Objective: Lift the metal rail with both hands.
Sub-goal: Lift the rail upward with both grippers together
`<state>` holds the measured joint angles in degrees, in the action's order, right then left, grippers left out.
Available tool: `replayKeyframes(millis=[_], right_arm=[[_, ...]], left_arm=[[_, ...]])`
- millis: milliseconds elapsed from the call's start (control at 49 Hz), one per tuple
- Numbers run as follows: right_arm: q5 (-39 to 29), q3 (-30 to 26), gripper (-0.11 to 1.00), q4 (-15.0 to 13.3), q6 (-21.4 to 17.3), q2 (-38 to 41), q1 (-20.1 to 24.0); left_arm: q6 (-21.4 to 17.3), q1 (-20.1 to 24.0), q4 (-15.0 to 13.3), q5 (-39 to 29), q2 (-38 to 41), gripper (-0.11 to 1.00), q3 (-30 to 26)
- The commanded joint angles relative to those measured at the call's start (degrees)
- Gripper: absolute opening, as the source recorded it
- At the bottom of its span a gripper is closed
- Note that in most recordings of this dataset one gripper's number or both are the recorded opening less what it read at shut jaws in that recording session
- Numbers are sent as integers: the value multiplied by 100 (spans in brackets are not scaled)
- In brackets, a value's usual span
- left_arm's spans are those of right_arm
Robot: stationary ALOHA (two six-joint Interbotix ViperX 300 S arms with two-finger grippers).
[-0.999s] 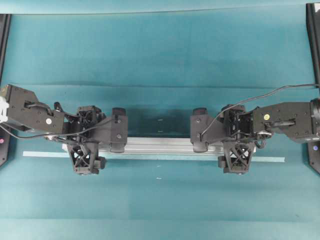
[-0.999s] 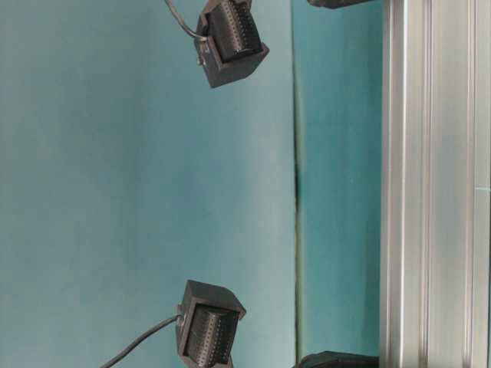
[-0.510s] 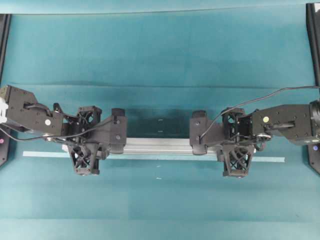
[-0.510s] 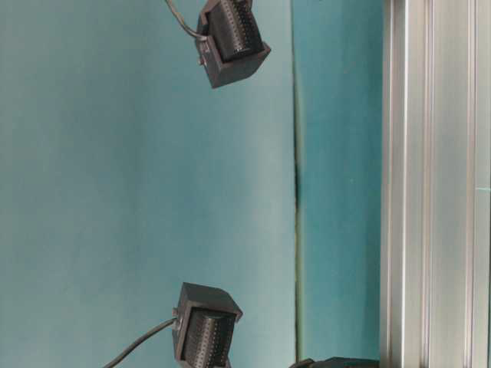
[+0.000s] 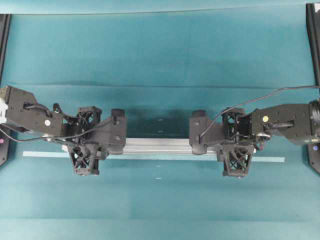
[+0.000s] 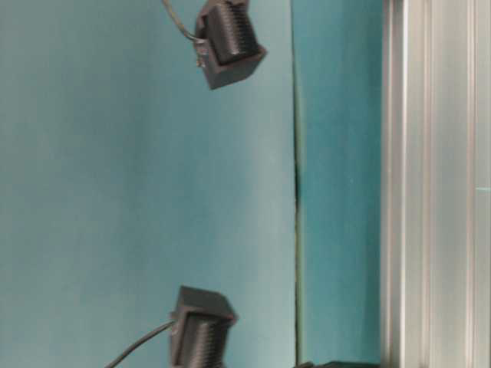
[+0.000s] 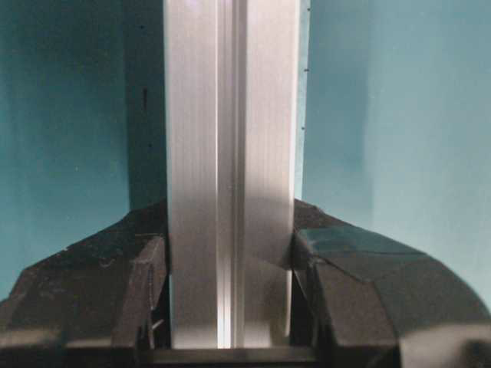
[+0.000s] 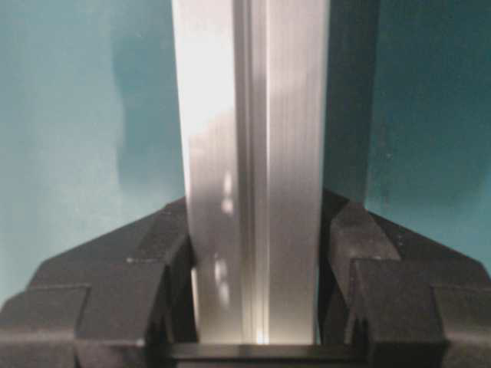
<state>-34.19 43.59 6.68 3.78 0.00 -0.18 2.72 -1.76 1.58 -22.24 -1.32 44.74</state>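
The metal rail [image 5: 157,145] is a long grooved silver bar lying left to right across the teal table. My left gripper [image 5: 85,145] straddles its left end and is shut on it. My right gripper [image 5: 236,145] is shut on its right end. In the left wrist view the rail [image 7: 230,153] runs straight away between the black fingers [image 7: 146,291], which press on its sides. The right wrist view shows the same grip on the rail [image 8: 253,153], fingers [image 8: 368,299] tight against it. The rail is still on the table. At table level it [image 6: 433,184] fills the right side.
A thin pale-blue tape strip [image 5: 160,158] lies on the table just in front of the rail, longer than it at both ends. Black frame posts [image 5: 314,40] stand at the left and right edges. Black arm housings [image 6: 226,42] hang above the table.
Both grippers have closed from wide open onto the rail, their fingers drawn in against its sides. The table-level view is now slightly blurred.
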Motion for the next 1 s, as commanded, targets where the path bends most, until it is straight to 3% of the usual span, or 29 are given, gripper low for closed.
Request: replayKeyframes(millis=[0, 265, 550, 979], right_arm=[[-316, -185, 37, 26, -18, -255, -62], [-1793, -923, 37, 167, -132, -1125, -114], [-3155, -1837, 37, 185, -967, -1521, -149], [-4676, -3480, 37, 220, -1714, -1547, -132]], left_arm=[[-18, -18, 0, -211, -378, 28, -158], [-9, -26, -9, -1477, -1310, 28, -835], [-18, -18, 0, -2874, -1811, 28, -1802], [0, 0, -9, -4342, -1811, 28, -3111]])
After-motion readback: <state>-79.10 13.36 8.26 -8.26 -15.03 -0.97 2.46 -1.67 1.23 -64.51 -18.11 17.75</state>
